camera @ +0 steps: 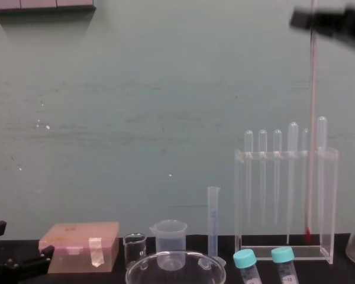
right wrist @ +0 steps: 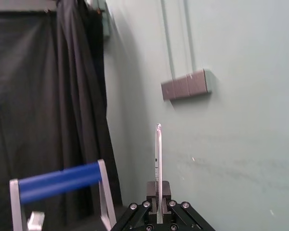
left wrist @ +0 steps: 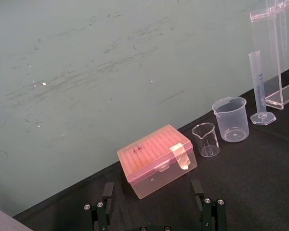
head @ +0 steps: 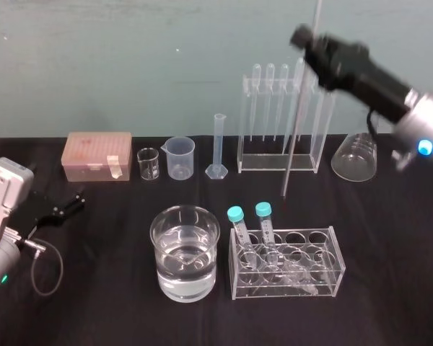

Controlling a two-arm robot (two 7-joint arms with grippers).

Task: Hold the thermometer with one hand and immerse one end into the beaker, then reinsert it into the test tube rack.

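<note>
Up by the test tube rack, your right claw clamps the thermometer; keep it plumb while carrying it to the beaker. Left claw lies parted, idle.

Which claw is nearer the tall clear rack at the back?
Right. The right claw hangs above the rack, shut on the thermometer; the left claw sits open far off at the table's left edge.

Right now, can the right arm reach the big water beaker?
Probably yes: the right gripper holds the thermometer up by the test tube rack, and the beaker in front stands uncovered.
</note>
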